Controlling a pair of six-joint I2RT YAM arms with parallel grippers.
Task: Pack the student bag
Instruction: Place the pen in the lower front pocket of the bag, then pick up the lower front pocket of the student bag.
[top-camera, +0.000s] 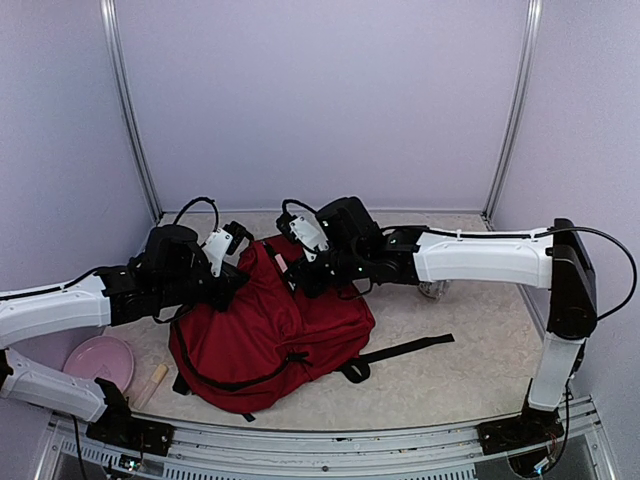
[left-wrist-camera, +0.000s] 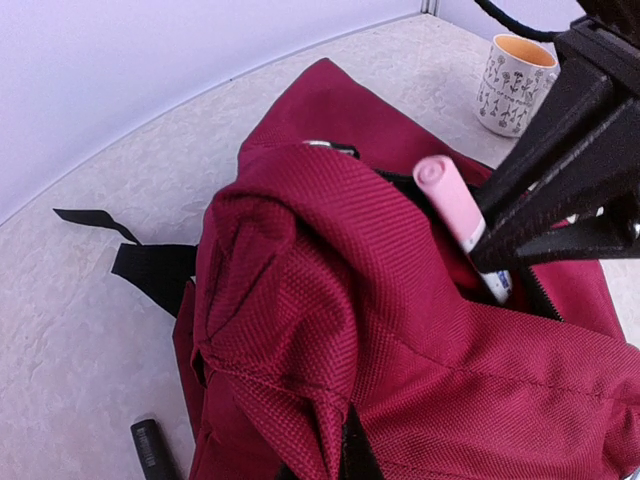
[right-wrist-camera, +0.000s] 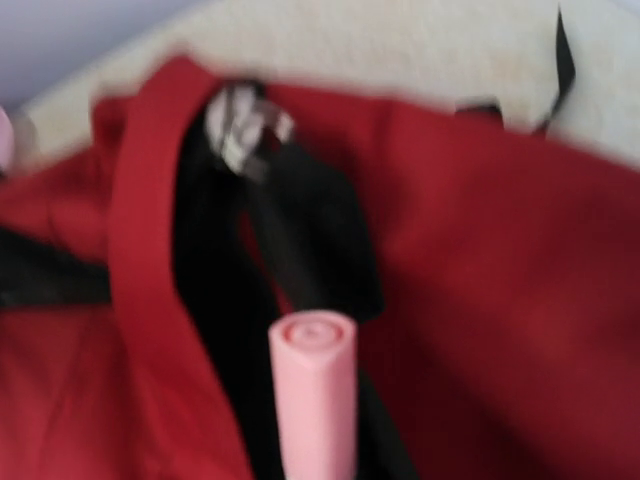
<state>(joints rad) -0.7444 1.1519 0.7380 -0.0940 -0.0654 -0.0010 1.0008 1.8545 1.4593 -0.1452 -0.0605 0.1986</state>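
The dark red student bag lies in the middle of the table with its top opening towards the arms. My left gripper is shut on a raised fold of the bag's fabric at the edge of the opening. My right gripper is shut on a pink marker, its capped end pointing up out of the dark open compartment. In the left wrist view the pink marker sits between the right gripper's black fingers, just above the zipper line.
A pink plate and a beige stick lie at the front left. A patterned mug stands to the right of the bag under the right arm. A black marker rests by the bag. A black strap trails right.
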